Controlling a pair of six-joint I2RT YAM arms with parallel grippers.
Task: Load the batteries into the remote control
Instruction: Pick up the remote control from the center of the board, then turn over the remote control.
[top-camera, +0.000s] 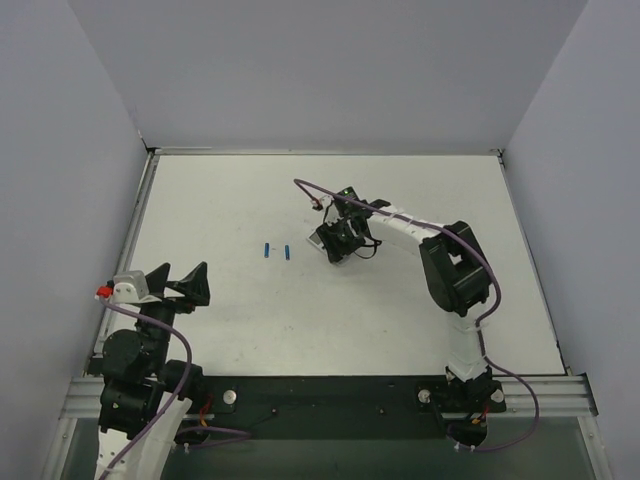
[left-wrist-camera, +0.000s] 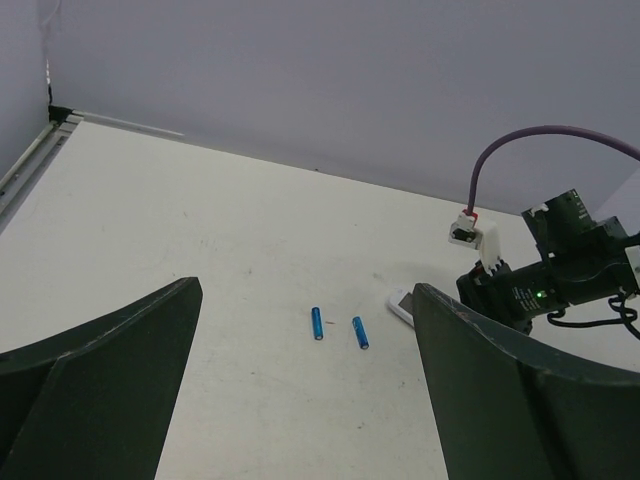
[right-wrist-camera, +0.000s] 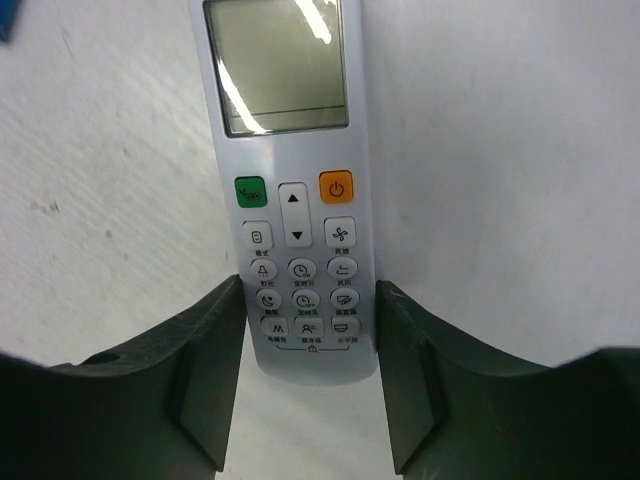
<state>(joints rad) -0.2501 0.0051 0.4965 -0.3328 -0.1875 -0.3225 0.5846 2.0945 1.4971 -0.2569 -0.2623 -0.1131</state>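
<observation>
**Progress.** No loading step is complete. Both batteries (left-wrist-camera: 317, 323) lie loose on the worktop (top-camera: 400, 320), side by side but not touching. They sit just left of the remote (right-wrist-camera: 290, 200), between the two arms. The remote lies face up, screen and buttons showing. Its back is not visible, so the state of the battery cover cannot be determined.

The right fingers (right-wrist-camera: 210, 390) straddle the remote's button end. The pads sit against both long edges and appear to pinch it. The left fingers (left-wrist-camera: 100, 370) are spread wide, hold nothing, and are well apart from the batteries.

**Remaining (judged).** Turn the remote over, expose the bay, and seat each cell.

**Count.**
- Batteries: two
- Remote: one
- Arms: two
</observation>
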